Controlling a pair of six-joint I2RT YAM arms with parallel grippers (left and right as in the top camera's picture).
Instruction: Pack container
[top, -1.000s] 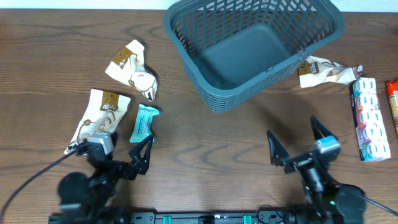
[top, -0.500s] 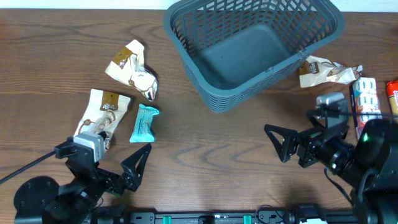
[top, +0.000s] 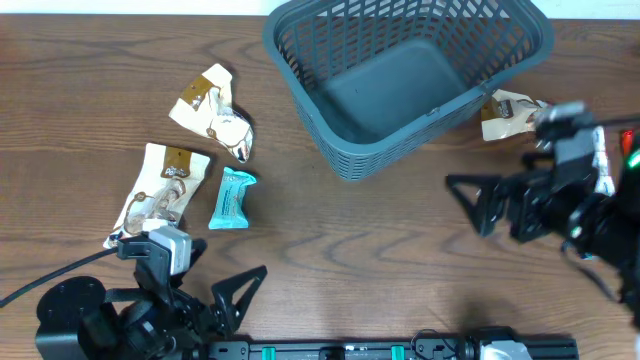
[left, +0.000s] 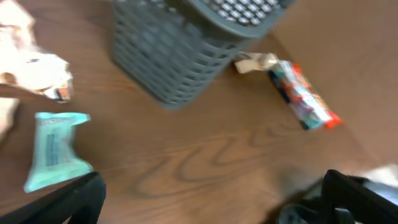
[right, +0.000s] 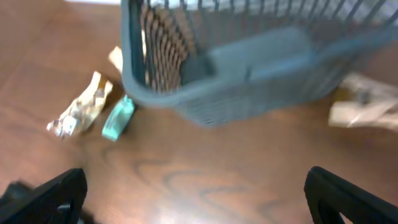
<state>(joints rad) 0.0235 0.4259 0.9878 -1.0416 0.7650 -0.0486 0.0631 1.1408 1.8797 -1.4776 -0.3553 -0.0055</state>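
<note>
Spotter: Container (top: 385, 150) position, and how will it handle?

Operator: It sits empty at the far middle of the tabletop. I judge it light and stiff, and I'd take it by the rim, not the lattice.

Spotter: Claws?

Operator: Left claw (top: 205, 300) gapes wide and empty, well apart from it at the near edge. Right claw (top: 495, 198) gapes too, near its right side.

The left arm (top: 85, 320) is raised at the table's near edge, the left gripper (left: 214, 202) spread wide and empty, its dark fingers (left: 74, 199) at the wrist view's bottom corners. The right arm (top: 590, 210) stands further forward, with the right gripper (right: 199, 196) equally wide, pointing leftward.
</note>
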